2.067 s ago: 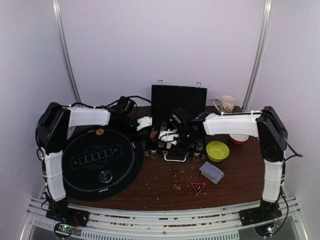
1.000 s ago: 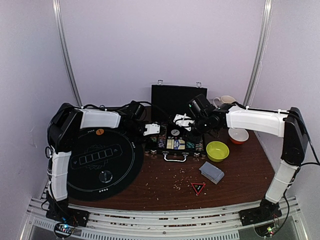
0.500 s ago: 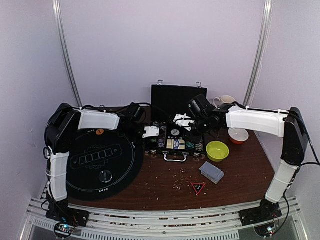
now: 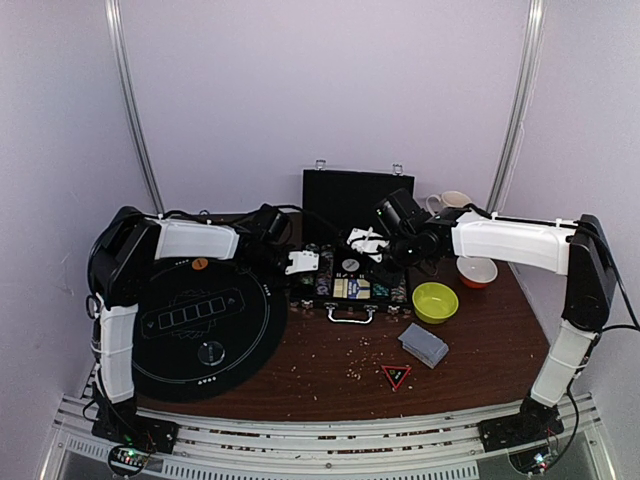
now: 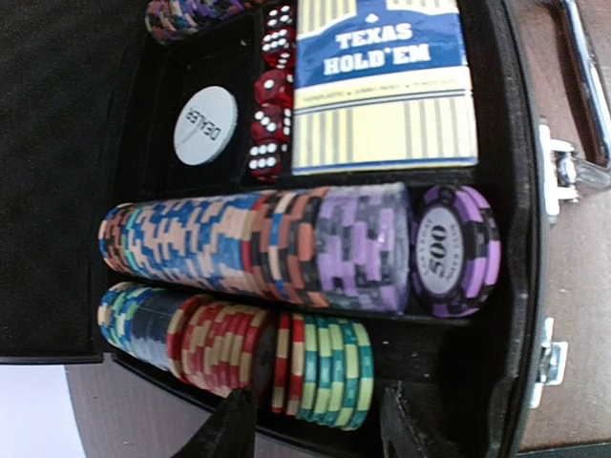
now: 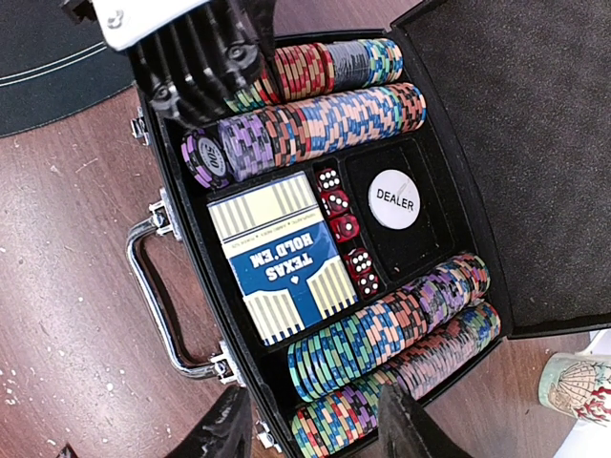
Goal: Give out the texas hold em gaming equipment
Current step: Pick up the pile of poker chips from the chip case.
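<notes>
Since two seconds ago the right hand point(image 4: 365, 243) has drawn back to the far edge of the open black case point(image 6: 535, 143); the left hand point(image 4: 302, 262) has shifted over its left end. The case sits on the worktop point(image 4: 480, 340) and holds chip rows point(image 5: 258, 248), a Texas Hold'em card box point(image 5: 382, 86) and a dealer button point(image 5: 204, 125). Both hands stand half-spread, gripping nothing.

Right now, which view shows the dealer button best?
Right wrist: the dealer button lies whole and unobstructed in the case, label upright. Left wrist shows it whole too, but with the label sideways. From the top view it is just a small white disc.
</notes>
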Motion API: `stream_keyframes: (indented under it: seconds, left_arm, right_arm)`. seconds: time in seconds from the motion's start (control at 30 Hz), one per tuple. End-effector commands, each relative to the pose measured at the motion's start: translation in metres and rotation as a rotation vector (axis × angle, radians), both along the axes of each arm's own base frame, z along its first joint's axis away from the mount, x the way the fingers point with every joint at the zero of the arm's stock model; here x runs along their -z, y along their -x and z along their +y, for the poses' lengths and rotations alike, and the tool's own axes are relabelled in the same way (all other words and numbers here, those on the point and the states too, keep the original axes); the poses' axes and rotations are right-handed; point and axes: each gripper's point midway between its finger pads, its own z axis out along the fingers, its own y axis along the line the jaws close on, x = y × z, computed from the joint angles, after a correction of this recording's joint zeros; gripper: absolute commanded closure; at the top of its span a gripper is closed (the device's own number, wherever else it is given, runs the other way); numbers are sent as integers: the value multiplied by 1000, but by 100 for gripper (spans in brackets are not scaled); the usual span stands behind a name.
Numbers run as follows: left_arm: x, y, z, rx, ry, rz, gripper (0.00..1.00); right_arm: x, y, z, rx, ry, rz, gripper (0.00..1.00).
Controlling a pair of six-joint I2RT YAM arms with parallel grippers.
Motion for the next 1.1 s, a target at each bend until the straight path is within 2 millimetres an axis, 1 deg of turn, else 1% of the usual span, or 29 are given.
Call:
stream_keyframes:
  seconds: [0.0,0.07,0.13,0.37,0.5,0.67,0.93,1.07]
  left_arm:
    - [-29,-13,-9,-9,46,-96,52]
    - [-31,-15,-12,-12,56,-95,52]
    - [-33,-12,-15,-2,73,-83,52]
    - [-3,-3,-10,10,14,1,54]
    - [2,-9,-11,-8,9,-12,54]
    - [19,-9,-10,-13,-32,46,54]
    - [16,15,-7,47,-24,116,55]
    - [16,20,-5,61,-28,122,55]
  right_arm:
    - [-4,2,-4,18,6,2,52]
    - [-2,3,-5,17,12,10,52]
    - [-1,5,-6,18,17,14,52]
    - [-3,5,-9,27,24,8,52]
    - [-4,5,-9,30,22,7,52]
    - [-4,5,-10,34,22,10,52]
    - [-2,7,-13,41,31,14,52]
    - [0,7,-13,41,31,18,52]
